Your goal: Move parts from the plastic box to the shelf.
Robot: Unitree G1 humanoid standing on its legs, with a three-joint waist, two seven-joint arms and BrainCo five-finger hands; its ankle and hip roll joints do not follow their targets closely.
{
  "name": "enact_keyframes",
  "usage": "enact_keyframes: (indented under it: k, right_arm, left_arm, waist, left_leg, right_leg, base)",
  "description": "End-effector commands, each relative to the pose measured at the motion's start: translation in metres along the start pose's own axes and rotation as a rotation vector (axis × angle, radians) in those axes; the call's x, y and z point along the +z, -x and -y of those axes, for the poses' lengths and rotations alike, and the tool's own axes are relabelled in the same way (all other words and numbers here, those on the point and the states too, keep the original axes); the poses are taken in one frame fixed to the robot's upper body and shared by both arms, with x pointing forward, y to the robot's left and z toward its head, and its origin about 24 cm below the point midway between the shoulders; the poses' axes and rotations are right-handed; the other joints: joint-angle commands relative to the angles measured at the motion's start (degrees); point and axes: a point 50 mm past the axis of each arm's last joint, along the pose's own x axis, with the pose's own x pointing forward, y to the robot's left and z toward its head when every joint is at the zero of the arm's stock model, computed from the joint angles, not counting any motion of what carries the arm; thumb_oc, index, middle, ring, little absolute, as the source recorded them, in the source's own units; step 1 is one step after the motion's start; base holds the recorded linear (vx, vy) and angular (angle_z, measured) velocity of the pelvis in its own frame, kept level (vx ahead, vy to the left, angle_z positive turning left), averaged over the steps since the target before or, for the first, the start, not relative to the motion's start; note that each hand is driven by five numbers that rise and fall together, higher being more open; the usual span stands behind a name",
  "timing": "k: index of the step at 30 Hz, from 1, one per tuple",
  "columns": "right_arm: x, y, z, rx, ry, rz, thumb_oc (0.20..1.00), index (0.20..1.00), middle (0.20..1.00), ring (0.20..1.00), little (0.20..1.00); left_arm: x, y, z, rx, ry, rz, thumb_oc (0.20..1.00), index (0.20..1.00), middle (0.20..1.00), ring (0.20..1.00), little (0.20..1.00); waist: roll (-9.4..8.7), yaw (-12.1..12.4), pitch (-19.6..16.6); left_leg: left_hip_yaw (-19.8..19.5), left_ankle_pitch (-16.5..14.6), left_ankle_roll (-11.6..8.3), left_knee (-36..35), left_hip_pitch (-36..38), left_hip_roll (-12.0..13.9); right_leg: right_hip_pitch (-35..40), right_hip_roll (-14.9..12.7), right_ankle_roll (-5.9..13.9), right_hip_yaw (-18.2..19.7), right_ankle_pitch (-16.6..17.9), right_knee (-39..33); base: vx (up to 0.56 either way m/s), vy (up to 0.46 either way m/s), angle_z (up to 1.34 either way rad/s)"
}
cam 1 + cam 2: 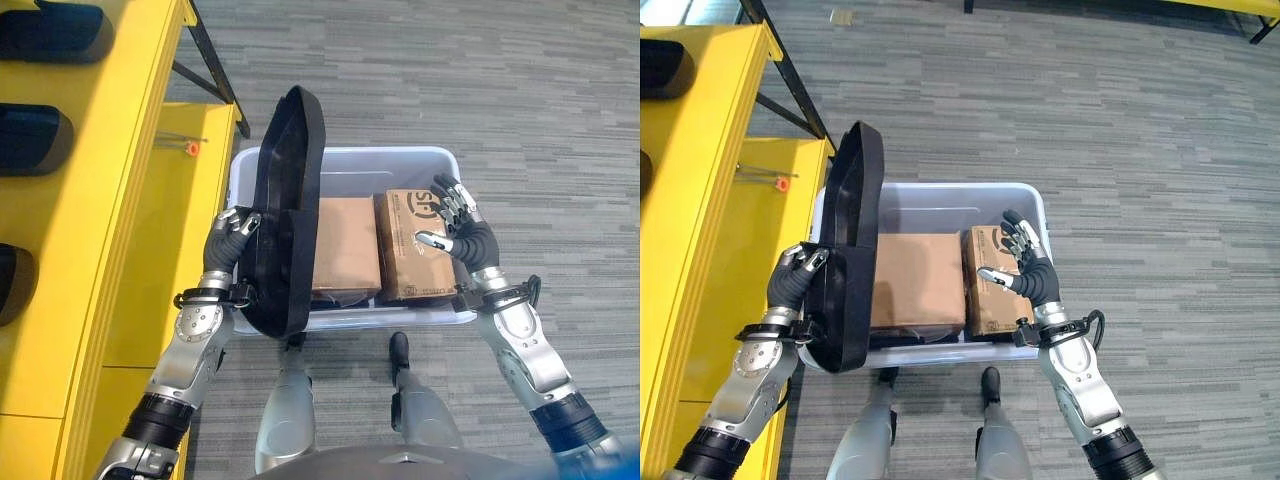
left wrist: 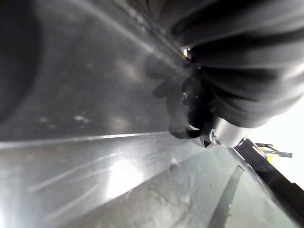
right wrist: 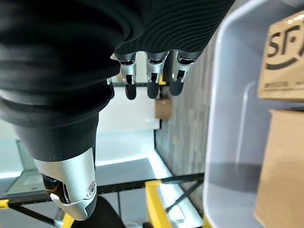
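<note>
Left eye view: two cardboard boxes (image 1: 345,250).

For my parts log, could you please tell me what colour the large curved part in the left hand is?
The curved part is black, clearest in the left eye view.

dark printed lettering stands on the top of the cardboard box (image 1: 405,262) that lies by the right edge of the plastic box (image 1: 340,153): large logo letters at its far end, with finer lines of print below them, too small to read. the right wrist view shows the same large letters, with one small, illegible line under them.
</note>
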Motion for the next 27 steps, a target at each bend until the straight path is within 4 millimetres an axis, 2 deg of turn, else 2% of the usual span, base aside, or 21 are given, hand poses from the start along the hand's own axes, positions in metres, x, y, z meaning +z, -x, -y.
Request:
enact_keyframes:
  k: [1,9,10,12,14,15,16,18,19,21,23,24,26,27]
  right_arm:
    - [0.015,-0.002,0.006,0.000,0.025,0.086,1.000,1.000,1.000,1.000,1.000]
    - [0.015,-0.004,0.005,0.015,0.020,0.086,1.000,1.000,1.000,1.000,1.000]
    - [0.018,-0.010,0.002,0.046,0.020,0.097,1.000,1.000,1.000,1.000,1.000]
    - [0.021,-0.019,-0.005,0.090,0.014,0.112,1.000,1.000,1.000,1.000,1.000]
    - [0.023,-0.022,-0.007,0.108,0.026,0.124,1.000,1.000,1.000,1.000,1.000]
    - [0.032,-0.031,-0.008,0.137,0.050,0.158,1.000,1.000,1.000,1.000,1.000]
    - [0.032,-0.031,-0.008,0.137,0.051,0.159,1.000,1.000,1.000,1.000,1.000]
    - [0.036,-0.034,-0.006,0.135,0.081,0.172,1.000,1.000,1.000,1.000,1.000]
    - [0.039,-0.035,-0.004,0.132,0.096,0.182,1.000,1.000,1.000,1.000,1.000]
    - [0.041,-0.036,-0.003,0.132,0.113,0.190,1.000,1.000,1.000,1.000,1.000]
    - [0.039,-0.030,0.001,0.112,0.112,0.181,1.000,1.000,1.000,1.000,1.000]
    - [0.035,-0.024,0.001,0.110,0.090,0.163,1.000,1.000,1.000,1.000,1.000]
    - [0.029,-0.016,0.003,0.100,0.082,0.136,1.000,1.000,1.000,1.000,1.000]
    - [0.027,-0.013,0.004,0.092,0.079,0.123,1.000,1.000,1.000,1.000,1.000]
  left_arm:
    - [0.030,-0.001,-0.004,-0.021,0.060,0.164,0.200,0.200,0.200,0.200,0.200]
    - [0.025,0.017,-0.003,-0.017,0.133,0.140,0.200,0.200,0.200,0.200,0.200]
    - [0.022,0.021,-0.003,-0.006,0.158,0.132,0.200,0.200,0.200,0.200,0.200]
    - [0.022,0.023,-0.003,-0.002,0.179,0.135,0.200,0.200,0.200,0.200,0.200]
    - [0.022,0.024,-0.003,0.001,0.182,0.134,0.200,0.200,0.200,0.200,0.200]
    - [0.020,0.024,-0.002,0.004,0.205,0.130,0.200,0.200,0.200,0.200,0.200]
    - [0.020,0.024,-0.002,0.004,0.206,0.131,0.200,0.200,0.200,0.200,0.200]
    - [0.017,0.023,0.000,0.001,0.212,0.121,0.200,0.200,0.200,0.200,0.200]
    - [0.016,0.022,0.001,0.004,0.204,0.121,0.200,0.200,0.200,0.200,0.200]
    - [0.016,0.024,0.000,0.001,0.210,0.117,0.200,0.200,0.200,0.200,0.200]
    - [0.017,0.023,0.003,-0.004,0.214,0.130,0.200,0.200,0.200,0.200,0.200]
    - [0.018,0.023,0.005,-0.004,0.226,0.139,0.200,0.200,0.200,0.200,0.200]
    - [0.020,0.021,0.006,-0.005,0.233,0.151,0.200,0.200,0.200,0.200,0.200]
    - [0.020,0.021,0.006,0.000,0.235,0.152,0.200,0.200,0.200,0.200,0.200]
  waist:
    - [-0.31,0.35,-3.70]
    - [1.74,1.24,-5.29]
    - [2.36,1.99,-4.98]
    - [2.69,2.96,-4.20]
    - [2.89,3.08,-3.78]
    - [3.27,4.13,-2.65]
    - [3.33,3.95,-2.68]
    - [3.47,4.07,-2.03]
    - [3.26,4.27,-1.76]
    - [2.89,4.38,-2.13]
    - [2.24,3.26,-2.56]
    - [2.66,2.10,-3.39]
    - [3.21,0.83,-4.30]
    - [3.68,0.31,-4.77]
  left_leg:
    - [-0.26,-5.20,1.67,3.26,0.61,2.46]
    - [-2.10,-2.32,0.65,1.60,3.24,5.11]
    - [-3.28,-0.37,0.21,1.65,3.25,6.21]
    - [-4.27,2.02,-0.22,1.38,2.72,6.66]
    - [-4.69,3.21,-0.46,1.15,2.29,6.77]
    - [-4.57,7.02,-0.89,0.14,0.76,6.90]
    - [-4.76,7.20,-0.92,-0.03,0.68,6.88]
    - [-1.82,9.26,-0.66,-1.01,-0.66,6.39]
    - [-0.19,8.78,-0.41,0.15,-1.53,5.63]
    - [0.29,5.70,0.14,2.21,-0.70,4.00]
    - [4.30,-0.93,1.01,10.66,1.43,2.80]
    - [6.00,-2.20,0.92,12.11,5.31,3.78]
    - [7.23,-1.29,0.41,11.54,9.42,5.82]
    - [7.40,-1.70,-0.25,11.07,11.55,7.10]
  right_leg:
    - [2.00,-0.14,-1.36,-3.58,-8.34,6.66]
    - [3.43,3.51,-4.02,-5.08,-13.38,11.57]
    - [2.65,5.36,-5.53,-6.24,-15.53,14.77]
    - [2.03,6.38,-6.56,-7.41,-16.09,15.63]
    - [1.91,6.65,-7.00,-8.11,-16.18,15.45]
    - [1.53,6.62,-7.59,-9.93,-16.15,15.14]
    - [1.48,6.62,-7.60,-10.12,-16.15,15.14]
    - [1.30,5.76,-7.90,-11.96,-15.97,15.01]
    - [1.06,4.88,-7.88,-12.84,-15.36,14.58]
    - [0.38,3.84,-7.45,-13.48,-13.97,13.10]
    - [0.11,1.62,-7.77,-16.08,-12.36,11.49]
    - [-0.25,0.90,-8.15,-18.02,-11.91,11.10]
    - [-0.44,-0.16,-8.17,-20.63,-11.60,11.06]
    - [-0.08,-0.47,-7.76,-21.02,-12.79,11.72]
  base:
    - [-0.02,-0.079,0.03]
    - [-0.05,-0.120,0.07]
    - [-0.14,-0.279,0.11]
    - [-0.15,-0.227,0.25]
    - [-0.11,-0.125,0.26]
    - [-0.09,-0.092,0.38]
    - [-0.10,-0.111,0.46]
    - [-0.07,-0.046,0.67]
    - [-0.13,-0.053,1.05]
    - [-0.13,-0.052,1.05]
    - [-0.17,-0.042,0.91]
    - [-0.12,0.039,0.74]
    - [-0.02,0.102,1.20]
    - [0.01,0.134,1.74]
